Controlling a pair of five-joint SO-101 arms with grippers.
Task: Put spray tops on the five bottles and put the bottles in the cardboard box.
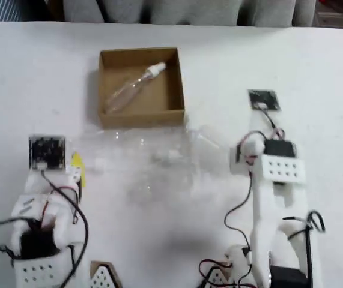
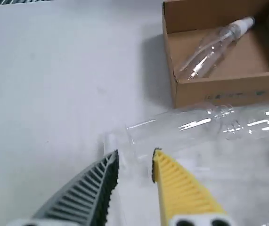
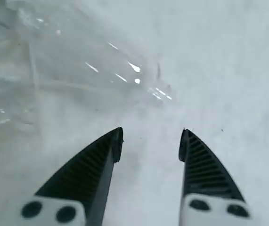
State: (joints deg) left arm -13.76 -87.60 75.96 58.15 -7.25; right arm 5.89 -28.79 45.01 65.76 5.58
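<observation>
The cardboard box [image 1: 141, 111] stands at the back centre of the white table, and a clear bottle with a white spray top [image 1: 138, 84] lies inside it. Several clear bottles without tops [image 1: 153, 159] lie in a loose group just in front of the box. My left gripper [image 2: 135, 162] is open, its grey and yellow fingers just short of the end of one lying bottle [image 2: 195, 126]. The box [image 2: 219, 92] and the capped bottle [image 2: 214, 47] lie beyond it. My right gripper [image 3: 150, 141] is open above bare table, with clear bottles [image 3: 77, 80] a little ahead of it.
The left arm [image 1: 39, 234] sits at the front left and the right arm [image 1: 273, 198] at the front right, both with loose cables. Bare white table stretches to either side of the box. Grey upholstery lines the far edge.
</observation>
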